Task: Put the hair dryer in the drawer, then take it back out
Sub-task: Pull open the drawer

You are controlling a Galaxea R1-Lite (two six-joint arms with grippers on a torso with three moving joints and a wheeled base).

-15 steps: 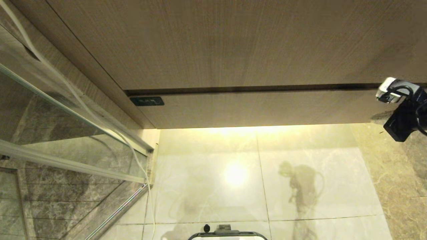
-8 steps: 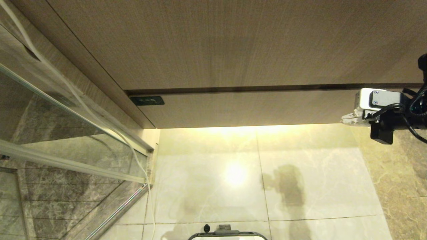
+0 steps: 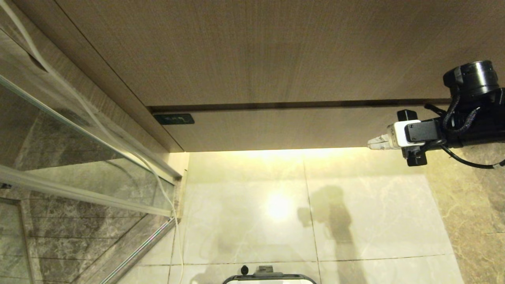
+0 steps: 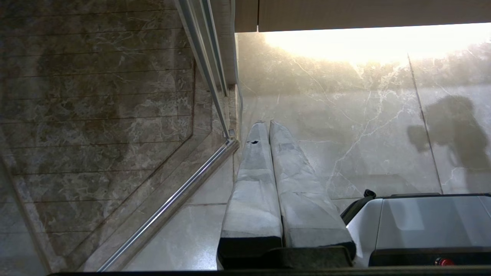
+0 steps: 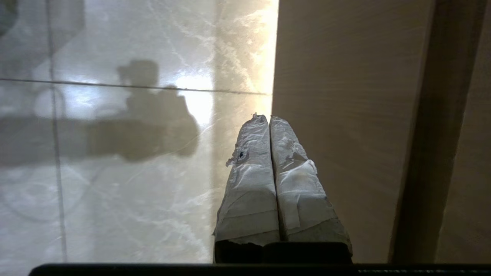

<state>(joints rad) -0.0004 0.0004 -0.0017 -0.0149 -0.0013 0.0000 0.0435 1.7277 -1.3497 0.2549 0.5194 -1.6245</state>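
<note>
The right claw (image 3: 373,142) is hanging pinched shut and holding nothing, its taped fingers (image 5: 268,153) pressed flat together, at the right side of the scene. It is pointing leftward along the bottom edge of the drawer (image 3: 300,128).

The drawer is sitting fully closed, and it is the thing the coming move turns on. Its low wood-grain front is running left to right across the scene, long axis level, with a small dark label (image 3: 174,119) at its far-left end and a thin dark gap (image 3: 276,105) parting it from the taller panel (image 3: 252,51) above. The claw's tips are lying just at the drawer's lower right edge, so the drawer is stretching away to the claw's left and slightly above. Whether the tips are touching the wood I cannot tell.

The hair dryer is showing in none of the views, so its place is unknown.

The right arm is clearly the nearer one. The left claw (image 4: 268,126) is also hanging shut and idle, low beside the robot's base (image 4: 422,222), over the tiled floor (image 3: 276,205) near the glass door rail (image 4: 172,199).

My judgement: the drawer is needing to be opened first, probably by hooking its bottom lip.
</note>
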